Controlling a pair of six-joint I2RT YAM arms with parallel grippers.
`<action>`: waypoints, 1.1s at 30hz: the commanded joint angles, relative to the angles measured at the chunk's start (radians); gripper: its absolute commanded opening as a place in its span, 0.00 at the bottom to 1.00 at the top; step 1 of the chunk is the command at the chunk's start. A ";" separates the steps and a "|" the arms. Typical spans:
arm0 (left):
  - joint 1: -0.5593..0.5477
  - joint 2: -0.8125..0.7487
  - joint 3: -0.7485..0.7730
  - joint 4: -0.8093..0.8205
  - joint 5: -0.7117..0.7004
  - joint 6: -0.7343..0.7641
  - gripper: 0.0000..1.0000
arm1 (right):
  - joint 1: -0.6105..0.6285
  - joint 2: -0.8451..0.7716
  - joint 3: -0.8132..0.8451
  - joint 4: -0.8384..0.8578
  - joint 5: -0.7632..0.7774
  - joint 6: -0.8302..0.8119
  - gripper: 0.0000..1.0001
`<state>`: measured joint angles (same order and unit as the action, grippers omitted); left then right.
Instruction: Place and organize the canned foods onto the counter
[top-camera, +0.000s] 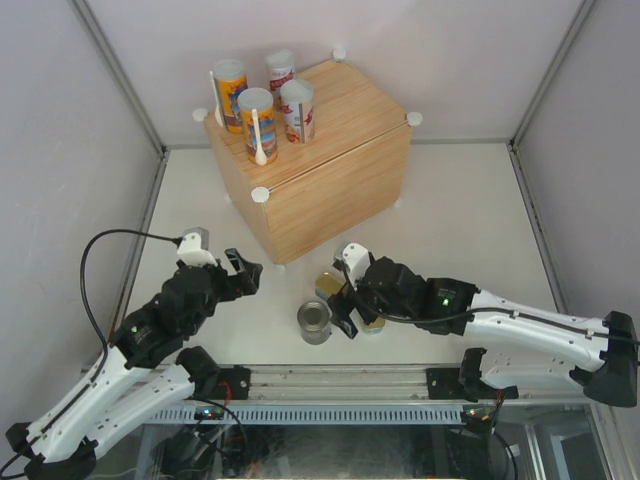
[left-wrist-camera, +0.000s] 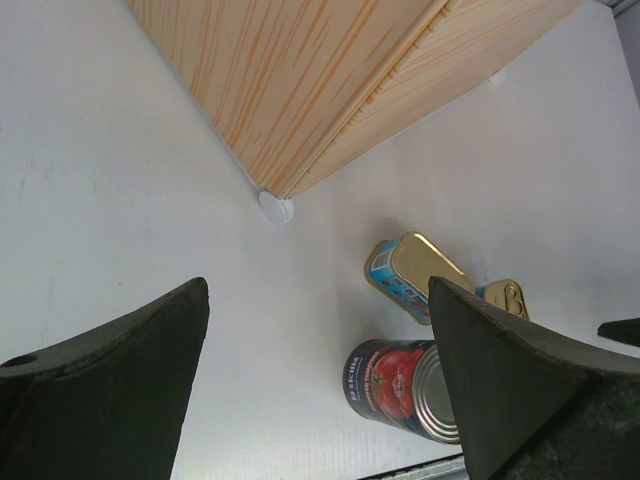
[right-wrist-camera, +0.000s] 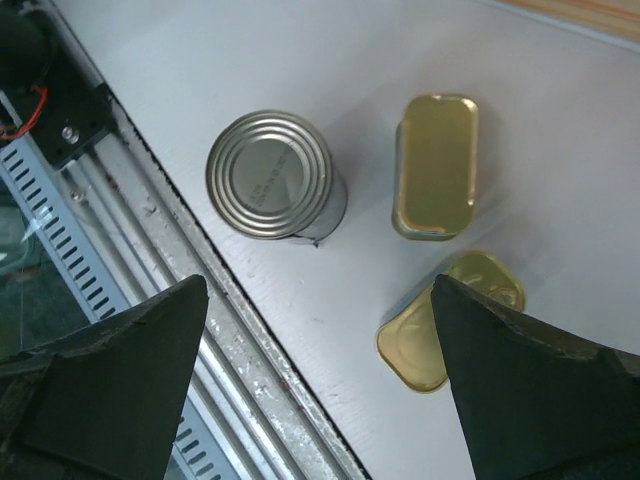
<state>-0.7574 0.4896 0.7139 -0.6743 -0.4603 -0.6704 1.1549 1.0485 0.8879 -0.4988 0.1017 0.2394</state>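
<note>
The wood-grain counter (top-camera: 335, 160) stands at the back. On its left top stand two orange-blue tubes (top-camera: 230, 95) (top-camera: 258, 125) with white spoons and two white-red tubes (top-camera: 281, 70) (top-camera: 298, 110). The dark-blue silver-topped can (top-camera: 315, 322) stands upright on the table near the front edge; it also shows in the wrist views (left-wrist-camera: 400, 385) (right-wrist-camera: 270, 172). Two flat gold-teal tins (right-wrist-camera: 436, 165) (right-wrist-camera: 440, 330) lie to its right. My right gripper (top-camera: 345, 310) (right-wrist-camera: 318, 300) is open and empty, hovering above the can and tins. My left gripper (top-camera: 243, 272) (left-wrist-camera: 315, 330) is open and empty, left of the can.
A metal rail (top-camera: 330, 385) runs along the near table edge, close to the can. The counter's near corner with its white cap (left-wrist-camera: 275, 208) is just beyond my left gripper. Enclosure walls stand on both sides. A black cable (top-camera: 95, 260) loops by the left arm.
</note>
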 joint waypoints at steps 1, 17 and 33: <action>0.009 -0.011 -0.020 0.021 0.015 0.004 0.94 | 0.048 0.022 -0.004 0.043 -0.013 0.008 0.94; 0.010 -0.050 -0.024 -0.017 0.015 -0.029 0.94 | 0.098 0.264 0.004 0.237 0.000 -0.027 0.95; 0.010 -0.073 -0.038 -0.024 0.014 -0.027 0.95 | 0.095 0.401 0.073 0.295 -0.005 -0.043 0.92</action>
<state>-0.7540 0.4278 0.6991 -0.7132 -0.4419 -0.6827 1.2446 1.4326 0.9054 -0.2737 0.0982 0.2180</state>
